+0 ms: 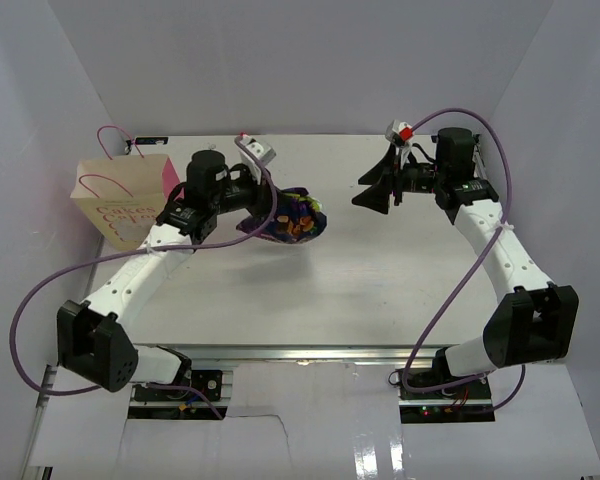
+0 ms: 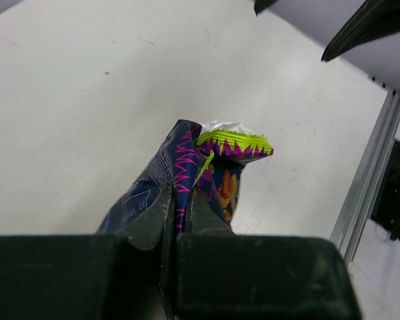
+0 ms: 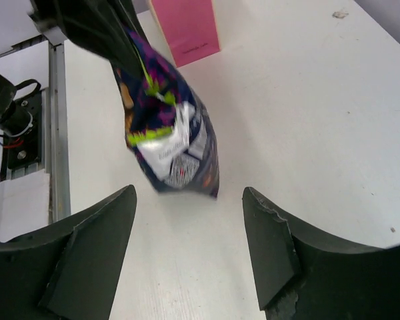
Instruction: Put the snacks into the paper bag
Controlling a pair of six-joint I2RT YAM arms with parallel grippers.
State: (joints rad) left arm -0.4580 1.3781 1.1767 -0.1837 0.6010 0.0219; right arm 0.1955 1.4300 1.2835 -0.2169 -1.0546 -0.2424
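While the left gripper [image 1: 261,212] is clamped on one edge of the crinkly dark blue snack bag [image 1: 296,220], which hangs over the middle of the counter [image 1: 380,270], the right gripper [image 1: 376,196] has its fingers spread wide apart. The pink-sided paper bag [image 1: 120,205] stands at the counter's back-left corner.

A white desk [image 1: 380,290] sits inside a plain white enclosure: a back wall [image 1: 300,60] and angled side walls [image 1: 30,100]. An aluminium rail [image 1: 310,355] edges its near side; light is soft and even.
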